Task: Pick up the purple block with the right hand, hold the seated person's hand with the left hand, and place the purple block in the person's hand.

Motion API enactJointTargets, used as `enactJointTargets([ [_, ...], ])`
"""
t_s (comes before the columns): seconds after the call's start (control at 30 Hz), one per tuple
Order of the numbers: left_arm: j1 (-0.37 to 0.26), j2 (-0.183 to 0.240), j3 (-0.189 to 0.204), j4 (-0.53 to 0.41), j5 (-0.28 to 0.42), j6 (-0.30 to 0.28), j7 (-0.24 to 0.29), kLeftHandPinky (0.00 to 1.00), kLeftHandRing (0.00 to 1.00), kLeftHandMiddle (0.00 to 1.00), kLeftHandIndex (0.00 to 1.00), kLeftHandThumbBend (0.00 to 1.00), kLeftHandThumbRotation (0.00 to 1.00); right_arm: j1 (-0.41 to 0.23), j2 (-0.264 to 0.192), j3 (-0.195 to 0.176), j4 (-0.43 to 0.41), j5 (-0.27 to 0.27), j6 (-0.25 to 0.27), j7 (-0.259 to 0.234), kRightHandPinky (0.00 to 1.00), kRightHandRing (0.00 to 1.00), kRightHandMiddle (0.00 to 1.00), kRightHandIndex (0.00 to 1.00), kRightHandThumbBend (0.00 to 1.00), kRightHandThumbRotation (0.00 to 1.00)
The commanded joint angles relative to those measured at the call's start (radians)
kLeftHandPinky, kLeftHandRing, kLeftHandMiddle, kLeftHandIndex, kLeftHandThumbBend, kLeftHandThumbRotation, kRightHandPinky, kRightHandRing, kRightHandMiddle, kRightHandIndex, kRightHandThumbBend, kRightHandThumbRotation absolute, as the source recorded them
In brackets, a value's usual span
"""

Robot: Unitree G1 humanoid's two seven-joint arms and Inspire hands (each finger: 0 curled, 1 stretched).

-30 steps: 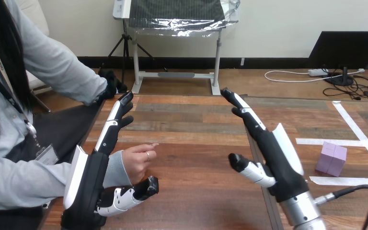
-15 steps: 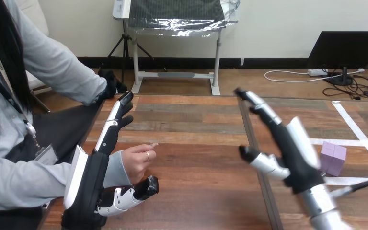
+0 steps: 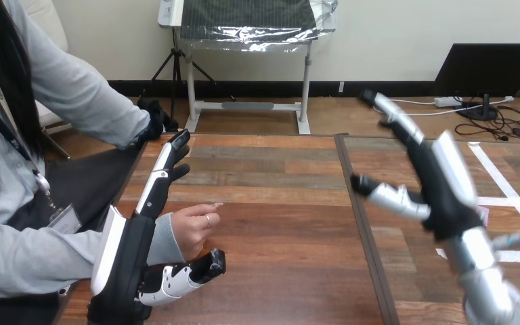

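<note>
**Purple block waiting on the desk, right hand open above it**

Purple block (image 3: 484, 215) first: it sits on the desk (image 3: 277, 203), far out to the right of the person's hand (image 3: 193, 230), and just a sliver of it peeks out from behind the robot's right hand (image 3: 440, 189). That right hand is up in the air, well to the right of the person's hand, fingers (image 3: 396, 118) straight and spread, thumb held out to the side, gripping nothing.

Over by the person's hand, the left hand (image 3: 125, 261) is right alongside it. Its fingers (image 3: 166, 166) run straight up along the far-left side of the person's hand, its thumb is bent in underneath, and the person's loosely curled hand sits in the gap between them. I can't tell whether the thumb touches, and nothing there is clamped, so call that hand open.

My read is that step 1 of 3 is in hand, the reach for the block, with the pick not yet made. The next move calls for the right hand to drop down onto the block, farther right of the person's hand, and close fingers and thumb across 2 opposite faces. The left hand would also need to curl round the person's hand before the handover.
</note>
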Motion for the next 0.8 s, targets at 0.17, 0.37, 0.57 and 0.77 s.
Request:
enactJointTargets([
  [0.17, -0.034, -0.002, 0.008, -0.023, -0.018, -0.007, 0.002, 0.86, 0.93, 0.96, 0.95, 1.0, 0.85, -0.142, -0.065, -0.029, 0.026, 0.026, 0.047, -0.009, 0.88, 0.94, 0.91, 0.92, 1.0, 0.84],
  [0.37, -0.033, -0.001, 0.005, -0.023, -0.03, -0.006, -0.003, 0.86, 0.93, 0.96, 0.95, 1.0, 0.85, -0.168, -0.083, -0.027, 0.058, 0.015, 0.092, -0.031, 0.86, 0.93, 0.9, 0.91, 1.0, 0.81],
  [0.57, -0.035, 0.003, 0.001, -0.017, -0.045, -0.014, -0.014, 0.87, 0.93, 0.97, 0.95, 1.0, 0.84, -0.199, -0.096, -0.02, 0.107, 0.005, 0.111, -0.057, 0.84, 0.92, 0.9, 0.91, 1.0, 0.84],
  [0.77, -0.037, 0.002, 0.012, -0.017, -0.029, -0.02, -0.007, 0.86, 0.93, 0.96, 0.95, 1.0, 0.84, -0.231, -0.113, -0.004, 0.154, -0.009, 0.138, -0.072, 0.83, 0.91, 0.89, 0.91, 1.0, 0.84],
])
